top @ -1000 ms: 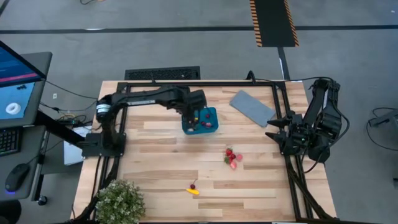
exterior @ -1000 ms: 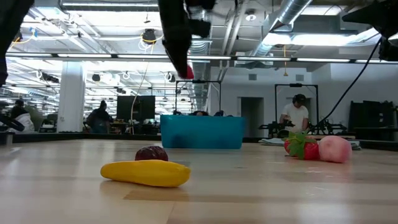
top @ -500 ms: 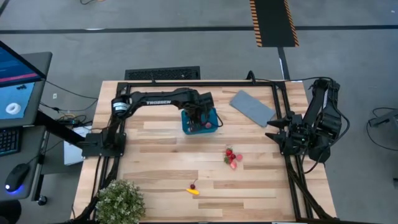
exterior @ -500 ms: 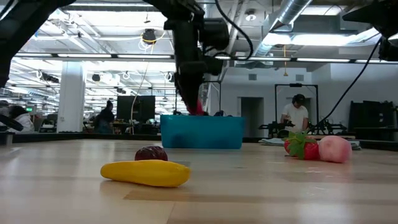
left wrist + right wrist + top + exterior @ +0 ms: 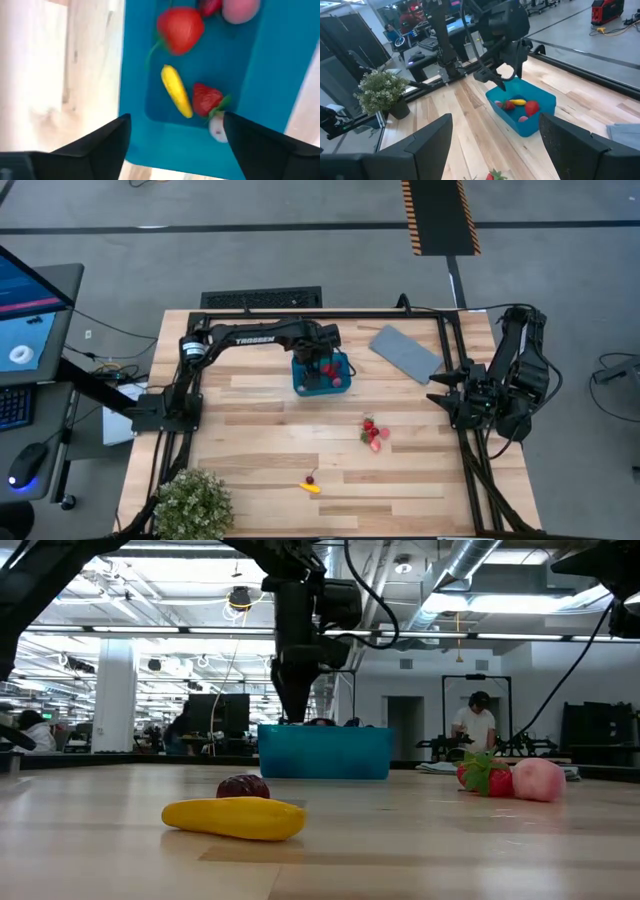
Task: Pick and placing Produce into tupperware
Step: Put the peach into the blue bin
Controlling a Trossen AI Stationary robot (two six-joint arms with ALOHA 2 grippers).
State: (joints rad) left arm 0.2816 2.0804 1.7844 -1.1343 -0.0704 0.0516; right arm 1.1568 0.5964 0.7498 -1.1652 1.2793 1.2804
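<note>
My left gripper (image 5: 172, 132) hangs jaws wide, empty, over the tub (image 5: 322, 373); glossy berries (image 5: 181, 27) and a smooth yellow piece (image 5: 176, 91) lie inside. Lifting carelessly could clip the thin plastic wall. Right gripper (image 5: 447, 393) waits wide at the tabletop (image 5: 260, 435) edge; more berries (image 5: 373, 433) remain outside.

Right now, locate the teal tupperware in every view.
High view: tupperware at table's far centre, under the left hand.
Low view: centre, behind the yellow piece.
Left wrist view: fills the frame.
Right wrist view: centre-right.
Shared landmark: the left hand above it.
</note>
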